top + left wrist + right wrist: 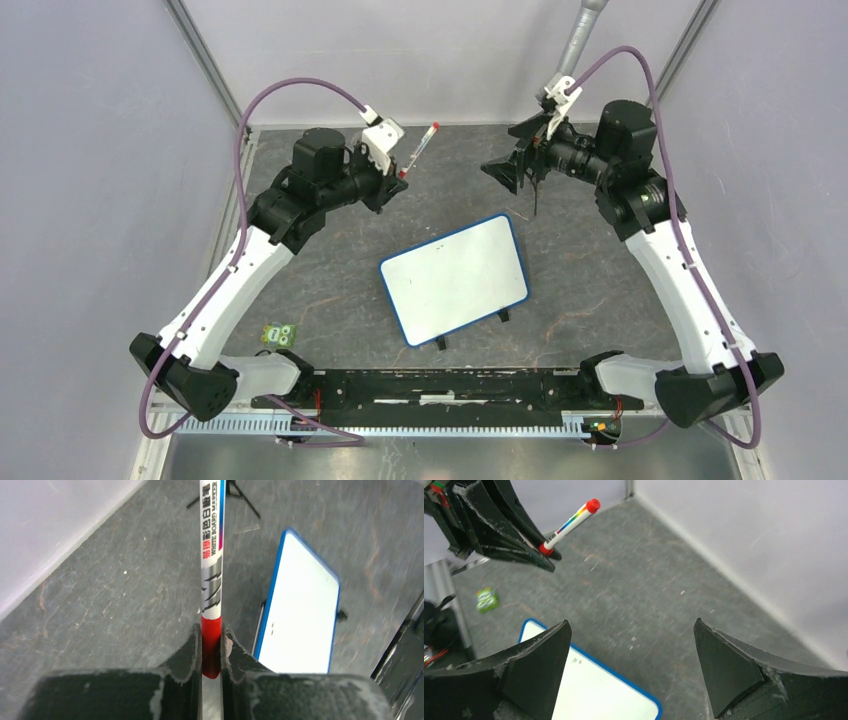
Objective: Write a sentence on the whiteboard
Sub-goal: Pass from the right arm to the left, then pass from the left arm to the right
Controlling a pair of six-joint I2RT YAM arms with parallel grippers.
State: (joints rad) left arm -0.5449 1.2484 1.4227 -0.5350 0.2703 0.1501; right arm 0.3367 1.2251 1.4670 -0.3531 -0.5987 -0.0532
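The whiteboard, white with a blue rim and black feet, lies tilted at the middle of the dark mat. Its face is blank except for a tiny dark mark near the middle of its back edge; no red sentence shows. My left gripper is shut on the red end of a white marker, which points toward the back wall, its red cap far from the board. The left wrist view shows the fingers clamping the marker, with the whiteboard to the right. My right gripper is open and empty above the mat behind the board.
A small green packet lies on the mat by the left arm and shows in the right wrist view. Grey walls close the back and sides. The black arm base bar runs along the near edge.
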